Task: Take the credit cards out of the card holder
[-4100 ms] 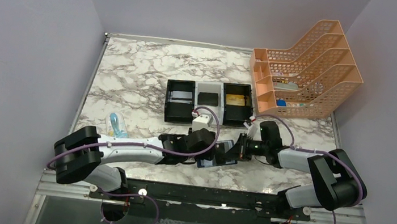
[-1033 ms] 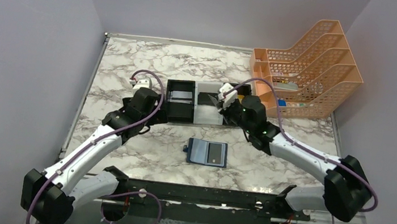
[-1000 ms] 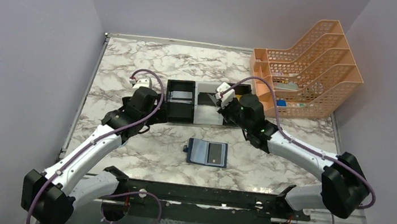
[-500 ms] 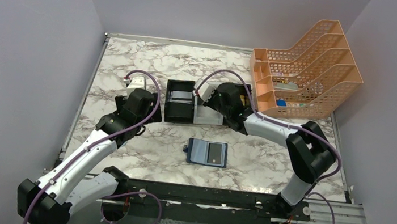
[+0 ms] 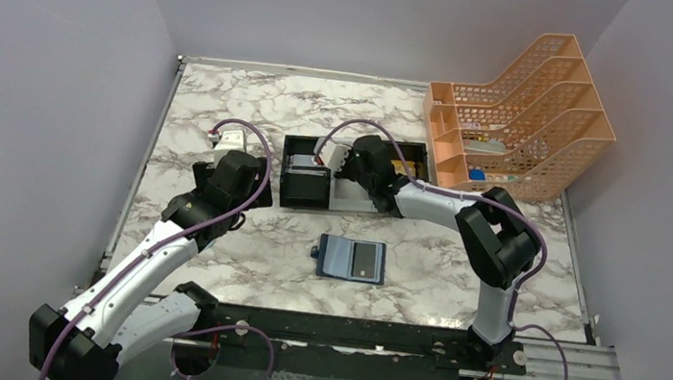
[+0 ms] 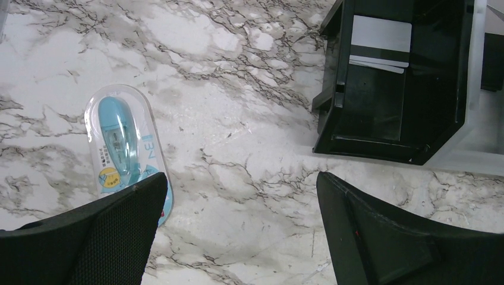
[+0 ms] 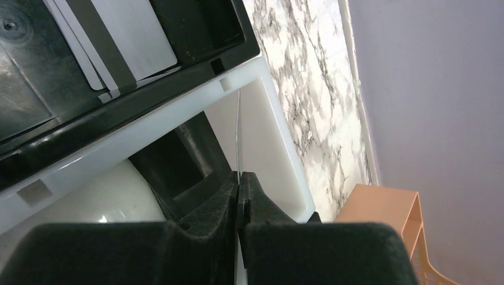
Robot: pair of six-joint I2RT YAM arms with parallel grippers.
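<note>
— Marble-veined table under lilac walls: where does the white tray sit?
— Mid-table, pressed against a black tray on its left. Silver-grey cards lie in that black tray.
— And the right gripper?
— Directly over the white tray, jaws pinched together on a thin card. The wrist camera sees it edge-on, so its colour cannot be told.
— The left gripper?
— Left of the white tray, beyond the black tray, hanging above bare marble with its jaws spread wide and nothing between them. A clear packet holding a pale-blue item lies farther left again, its near end hidden behind the gripper.
— The card holder?
— On the near side of the white tray, toward the arm bases and well apart from both grippers. It lies open and flat, with a tucked card showing in its right-hand page.
— Anything right of the white tray?
— A peach mesh file rack, at the table's far right corner.
</note>
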